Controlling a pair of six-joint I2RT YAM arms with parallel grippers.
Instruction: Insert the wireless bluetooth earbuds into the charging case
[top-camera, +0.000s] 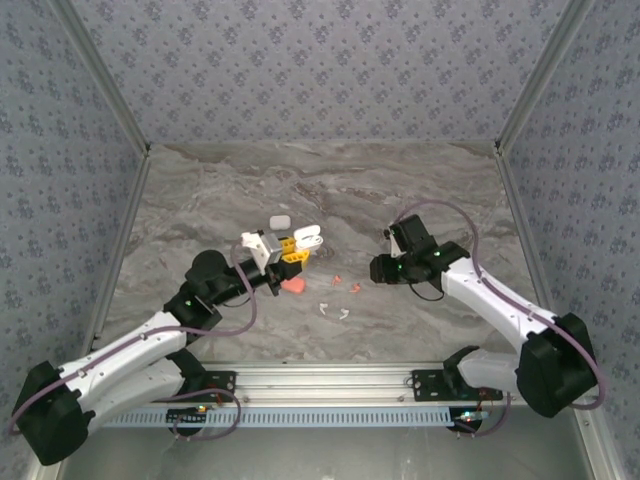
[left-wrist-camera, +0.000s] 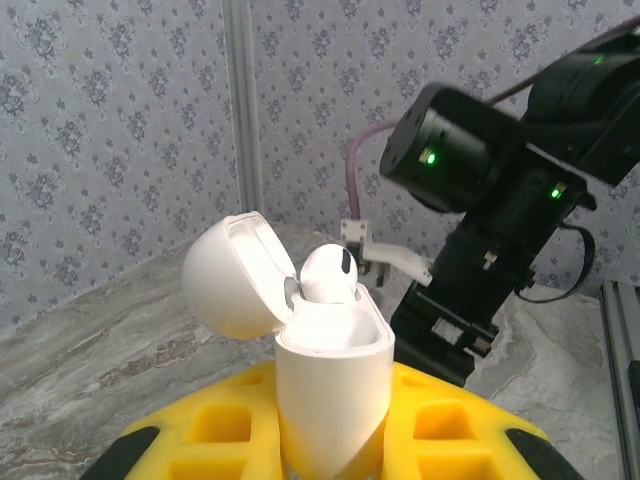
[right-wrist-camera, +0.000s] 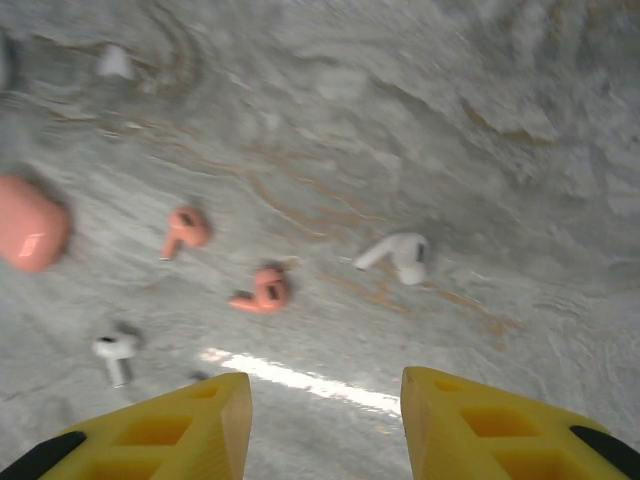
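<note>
My left gripper (left-wrist-camera: 330, 425) is shut on a white charging case (left-wrist-camera: 335, 365), held upright with its lid (left-wrist-camera: 235, 275) flipped open. One white earbud (left-wrist-camera: 328, 272) sits in the case's mouth, its head still sticking out. In the top view this case (top-camera: 308, 238) hangs above the table's middle. My right gripper (right-wrist-camera: 325, 395) hovers open over the marble with nothing between its yellow fingers. Below it lie a white earbud (right-wrist-camera: 400, 255), two salmon-pink earbuds (right-wrist-camera: 185, 228) (right-wrist-camera: 262, 290) and another white earbud (right-wrist-camera: 117, 348).
A pink case (top-camera: 293, 286) lies shut just in front of the left gripper. A second white case (top-camera: 279, 220) rests behind it. Two white earbuds (top-camera: 323, 308) (top-camera: 344, 313) lie nearer the front rail (top-camera: 320, 380). The right arm (left-wrist-camera: 500, 200) is well to the right of the held case.
</note>
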